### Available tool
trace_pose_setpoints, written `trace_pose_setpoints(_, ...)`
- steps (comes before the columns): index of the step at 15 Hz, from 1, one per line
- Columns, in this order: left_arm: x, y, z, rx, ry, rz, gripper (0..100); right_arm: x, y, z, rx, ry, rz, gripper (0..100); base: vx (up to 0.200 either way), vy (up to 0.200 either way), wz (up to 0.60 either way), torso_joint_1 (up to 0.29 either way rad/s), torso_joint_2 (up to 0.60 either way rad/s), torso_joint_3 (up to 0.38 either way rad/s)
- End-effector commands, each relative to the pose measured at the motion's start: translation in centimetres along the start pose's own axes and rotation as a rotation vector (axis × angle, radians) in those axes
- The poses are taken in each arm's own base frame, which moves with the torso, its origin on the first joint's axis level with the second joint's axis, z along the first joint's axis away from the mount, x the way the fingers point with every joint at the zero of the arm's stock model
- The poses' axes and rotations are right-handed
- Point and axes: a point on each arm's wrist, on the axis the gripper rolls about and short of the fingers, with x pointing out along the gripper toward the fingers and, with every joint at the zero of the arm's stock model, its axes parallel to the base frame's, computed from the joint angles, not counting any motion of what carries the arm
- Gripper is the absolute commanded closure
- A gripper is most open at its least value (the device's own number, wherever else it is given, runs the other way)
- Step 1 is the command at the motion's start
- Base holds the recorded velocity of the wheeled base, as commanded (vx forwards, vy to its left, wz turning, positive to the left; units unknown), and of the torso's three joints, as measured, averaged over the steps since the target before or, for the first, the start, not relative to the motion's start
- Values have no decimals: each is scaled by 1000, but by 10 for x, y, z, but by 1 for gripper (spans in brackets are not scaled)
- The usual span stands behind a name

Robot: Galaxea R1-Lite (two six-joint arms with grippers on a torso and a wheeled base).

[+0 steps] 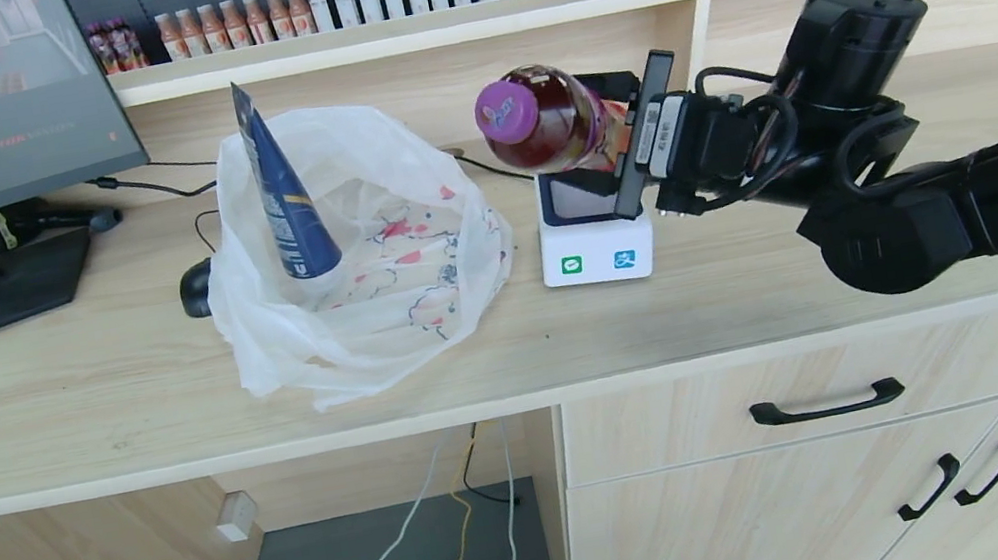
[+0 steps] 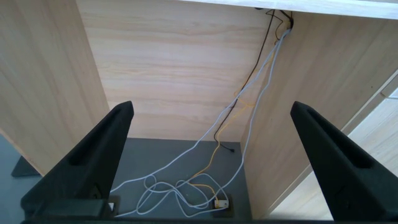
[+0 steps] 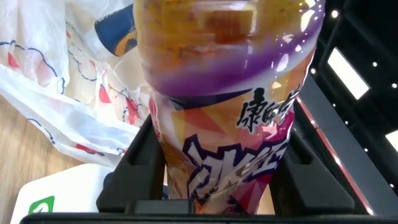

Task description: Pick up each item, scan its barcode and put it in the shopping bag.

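Where the right claw (image 3: 221, 177) is clenched on the bottle (image 3: 230, 81), its fingers (image 3: 134, 168) are shown against both sides of the label (image 3: 249, 155) in the right wrist view. By the head view the bottle is placed on its side just above the scanner (image 1: 595, 249) on the bench (image 1: 75, 412), beside the shopping bag (image 1: 392, 247). The left claw (image 2: 211, 162) is seen spread wide under the bench. The bottle's base is hidden.

The counter (image 1: 75, 412) is looked down on from the head; bag (image 1: 395, 267) beyond the right fingers (image 3: 134, 168) is shared close up; cables (image 2: 205, 165) are faced past the left fingers (image 2: 93, 155).
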Motion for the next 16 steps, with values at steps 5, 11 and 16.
trace_pose_setpoints(5, 0, 0, 0, -1, 0, 1, 0, 4, -30, 34, 144, 22, -125, 100, 0, 0, 0, 0, 0, 0)
trace_pose_setpoints(11, 0, 0, 0, -1, 0, 0, 0, -4, -36, 69, 407, 38, -291, 100, 0, 0, 0, 0, 0, 0)
trace_pose_setpoints(16, 0, 0, 0, -1, 0, 0, 0, -34, -22, 83, 662, 2, -382, 100, 0, 0, 0, 0, 0, 0)
